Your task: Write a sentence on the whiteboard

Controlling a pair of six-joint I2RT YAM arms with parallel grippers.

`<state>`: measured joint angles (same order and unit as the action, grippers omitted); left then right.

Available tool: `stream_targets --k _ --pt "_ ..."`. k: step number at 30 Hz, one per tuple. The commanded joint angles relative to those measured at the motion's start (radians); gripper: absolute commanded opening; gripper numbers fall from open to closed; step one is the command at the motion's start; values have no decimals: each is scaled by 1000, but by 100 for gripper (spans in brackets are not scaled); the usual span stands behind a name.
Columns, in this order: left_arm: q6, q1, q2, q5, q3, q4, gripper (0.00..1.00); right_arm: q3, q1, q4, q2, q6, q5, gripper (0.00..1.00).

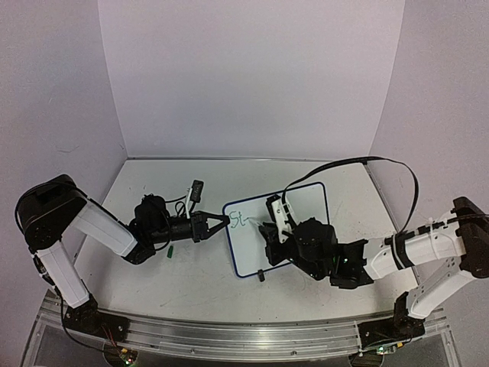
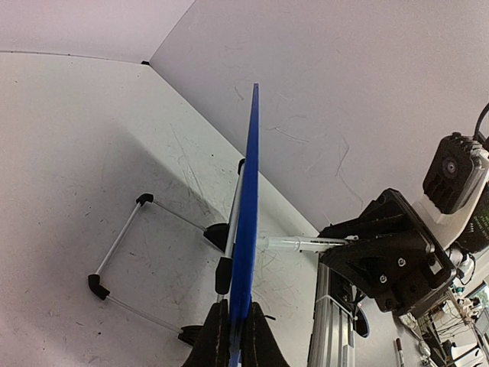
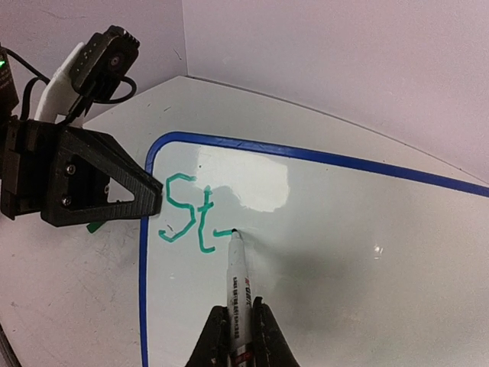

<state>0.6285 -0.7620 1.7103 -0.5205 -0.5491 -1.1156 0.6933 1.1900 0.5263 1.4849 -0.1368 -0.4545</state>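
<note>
1. The right claw is clamped on a marker. Its two dark fingers press on either side of the white barrel, low down near the printed label.
2. The marker points away from the claw. Its dark tip touches the whiteboard at the right end of a short separate stroke just right of the "t".
3. The sentence so far reads only "St", in green. It sits near the board's upper left corner as the right wrist camera sees it, just inside the blue rim.
4. The left claw is closed on the board's rim. One finger is on each face, and the board shows edge-on as a thin blue line rising from between them.
5. In the right wrist view the left claw's dark triangular fingers meet the rim just left of the "S".
6. Behind the board a thin wire stand with black corner pieces rests on the table.
7. From above, the board stands in the middle of the table between the two arms. The left arm reaches in from the left and the right arm from the right.
8. A small green piece lies on the table beside the left arm, apart from the board.
</note>
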Motion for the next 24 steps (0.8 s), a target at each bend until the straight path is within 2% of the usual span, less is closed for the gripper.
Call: stream_targets --k 1,24 --pt "36 -6 -35 -50 9 -12 0 15 -10 3 3 -6 -60 0" --pt "30 -6 -34 -56 14 -12 0 57 -13 37 46 16 -37 0"
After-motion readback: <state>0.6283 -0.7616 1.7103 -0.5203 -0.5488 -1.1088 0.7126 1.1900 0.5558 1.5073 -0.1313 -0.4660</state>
